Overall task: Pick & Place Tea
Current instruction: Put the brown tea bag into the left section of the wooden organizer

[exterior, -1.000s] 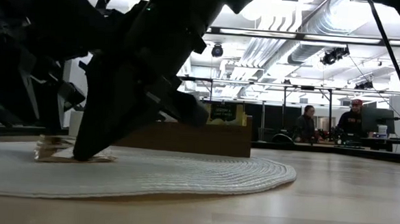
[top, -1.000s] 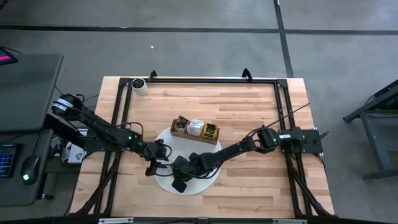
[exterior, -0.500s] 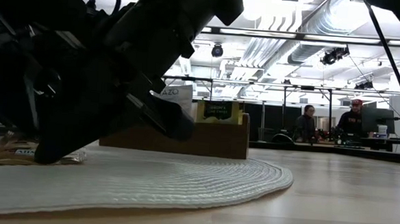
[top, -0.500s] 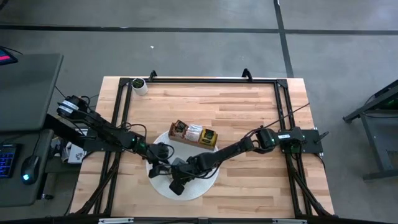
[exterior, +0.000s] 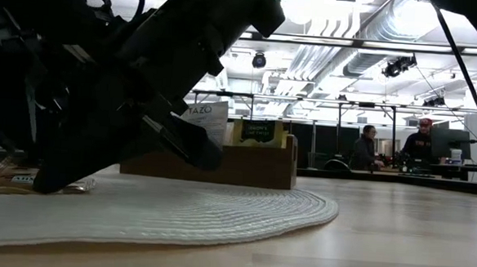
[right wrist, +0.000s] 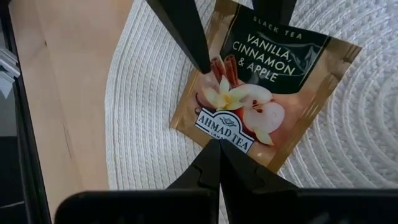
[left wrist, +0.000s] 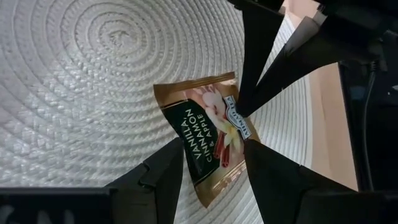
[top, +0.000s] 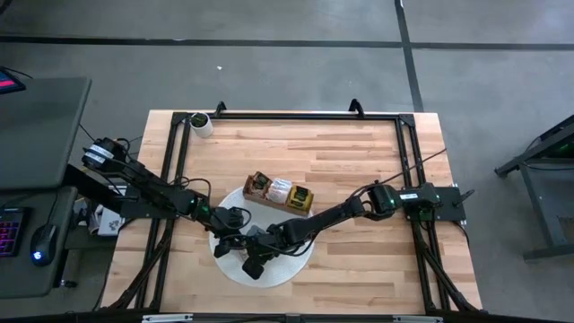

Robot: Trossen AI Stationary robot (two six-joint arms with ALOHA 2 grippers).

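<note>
Here, item by item. Left gripper (left wrist: 211,165): fingers spread, one on each side of the tea packet (left wrist: 205,142), low over the round white mat (left wrist: 81,93). Right gripper (right wrist: 219,163): fingers pressed together, tips touching the packet's edge opposite the left gripper. Tea packet: gold with a dark panel, lying flat on the mat, between its centre and its rim. Wooden tray (top: 281,191): at the mat's far edge, holding further upright packets (exterior: 259,133). Table (top: 359,152): light wood, with a white cup (top: 201,124) at its far left corner.

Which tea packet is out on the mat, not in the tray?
The gold vanilla cinnamon apple packet, lying flat on the mat between both grippers. The others stand in the tray.
</note>
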